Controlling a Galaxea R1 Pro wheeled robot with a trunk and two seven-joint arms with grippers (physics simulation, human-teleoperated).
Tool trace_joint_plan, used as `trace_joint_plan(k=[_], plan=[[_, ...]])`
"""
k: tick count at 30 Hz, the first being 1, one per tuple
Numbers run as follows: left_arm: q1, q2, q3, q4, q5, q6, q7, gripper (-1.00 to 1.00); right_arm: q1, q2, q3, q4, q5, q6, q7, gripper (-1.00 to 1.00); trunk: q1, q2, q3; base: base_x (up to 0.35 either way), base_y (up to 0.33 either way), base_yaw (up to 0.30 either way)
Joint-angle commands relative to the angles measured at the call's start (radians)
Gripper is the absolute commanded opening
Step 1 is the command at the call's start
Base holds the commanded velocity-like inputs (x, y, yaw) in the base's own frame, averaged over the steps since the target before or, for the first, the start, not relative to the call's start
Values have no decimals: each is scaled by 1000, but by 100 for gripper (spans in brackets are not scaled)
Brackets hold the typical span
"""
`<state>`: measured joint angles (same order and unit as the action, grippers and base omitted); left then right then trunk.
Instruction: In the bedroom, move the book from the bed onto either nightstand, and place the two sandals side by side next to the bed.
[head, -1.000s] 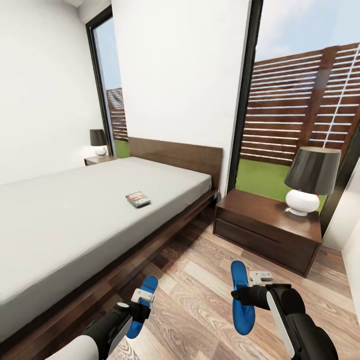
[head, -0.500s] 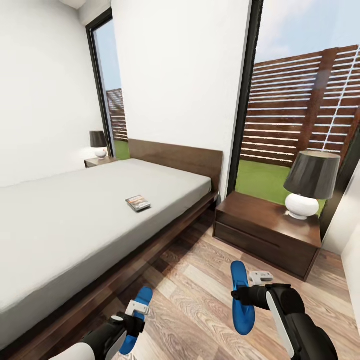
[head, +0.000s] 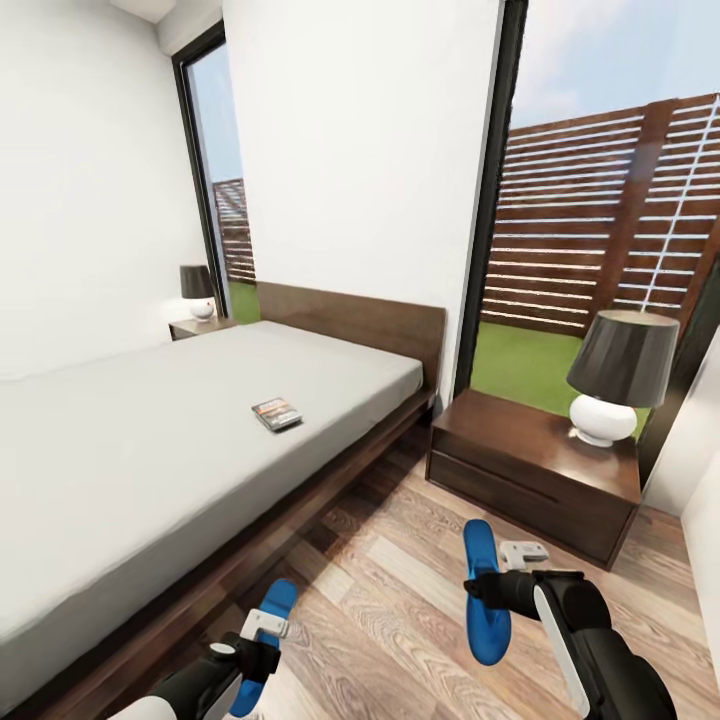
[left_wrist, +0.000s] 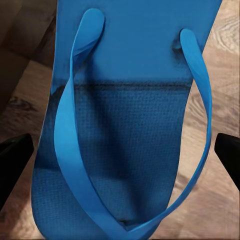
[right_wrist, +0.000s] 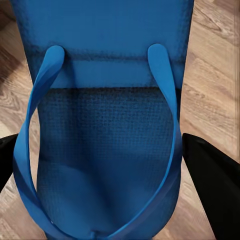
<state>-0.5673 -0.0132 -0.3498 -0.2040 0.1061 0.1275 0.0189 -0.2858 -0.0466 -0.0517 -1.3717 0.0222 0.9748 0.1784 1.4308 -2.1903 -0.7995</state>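
Each arm carries a bright blue sandal above the wood floor beside the bed (head: 150, 420). My left gripper (head: 258, 655) is shut on one sandal (head: 262, 640), low near the bed frame; up close this sandal (left_wrist: 130, 125) sits between the dark fingertips (left_wrist: 15, 155). My right gripper (head: 490, 592) is shut on the other sandal (head: 485, 590), held edge-up; the wrist view shows its straps (right_wrist: 100, 140). The book (head: 277, 413) lies on the grey mattress near the headboard. A nightstand (head: 530, 475) stands right of the bed, another nightstand (head: 198, 325) at the far side.
A black-shaded lamp with a white base (head: 618, 375) takes the right part of the near nightstand's top. A smaller lamp (head: 198, 290) stands on the far one. Tall windows show grass and a slatted fence (head: 610, 220). Open plank floor (head: 390, 600) lies between bed and nightstand.
My left gripper has sunk lower and toward me with its sandal. The right gripper and its sandal hold still. The view has tilted up slightly.
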Motion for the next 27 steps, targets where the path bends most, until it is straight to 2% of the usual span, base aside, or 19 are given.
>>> trace_joint_plan(k=[1, 7, 17, 27], plan=[[0, 3, -10, -2, 10, 5, 6, -100, 0, -1, -1, 4, 1, -3, 4, -100, -4, 7, 2, 0, 0, 0], [13, 13, -9, -2, 10, -16, 6, -100, 0, -5, -1, 22, 0, -31, 3, -100, -27, 49, 21, 0, 0, 0], [19, 15, -9, 0, 9, -24, 6, -100, 2, -6, -2, 28, 1, -34, 2, -100, -65, 119, 52, 0, 0, 0], [33, 17, -9, 44, 10, -63, 6, -100, 2, -7, -2, 70, 4, -34, -1, -100, -104, 189, 84, 0, 0, 0]])
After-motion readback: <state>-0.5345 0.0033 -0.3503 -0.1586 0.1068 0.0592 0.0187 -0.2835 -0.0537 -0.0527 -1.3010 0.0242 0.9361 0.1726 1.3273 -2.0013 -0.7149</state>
